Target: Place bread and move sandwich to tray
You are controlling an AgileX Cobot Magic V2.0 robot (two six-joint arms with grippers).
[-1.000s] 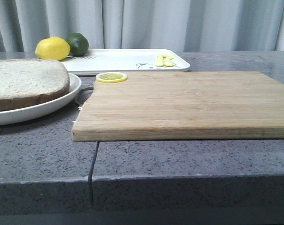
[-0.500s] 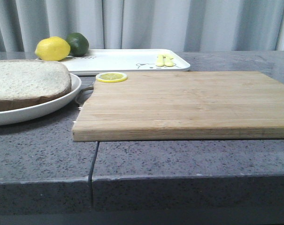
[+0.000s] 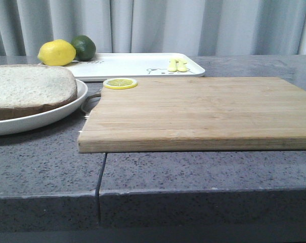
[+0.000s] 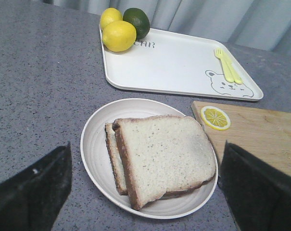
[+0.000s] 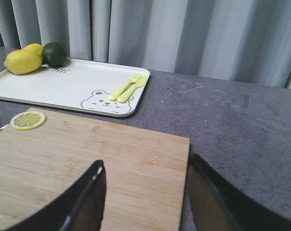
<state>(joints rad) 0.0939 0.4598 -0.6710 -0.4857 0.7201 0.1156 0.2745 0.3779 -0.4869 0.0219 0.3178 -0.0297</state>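
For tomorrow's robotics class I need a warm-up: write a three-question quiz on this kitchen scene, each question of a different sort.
1. True or false: the lemon slice lies on the wooden board.
2. Which items rest on the tray? A) lemons, a lime and yellow cutlery B) bread C) nothing
3. Fill in: the bread sits on a round white ____.

Key: 1 true. 2 A: lemons, lime, cutlery. 3 plate. Both the left gripper and right gripper are open and hold nothing.
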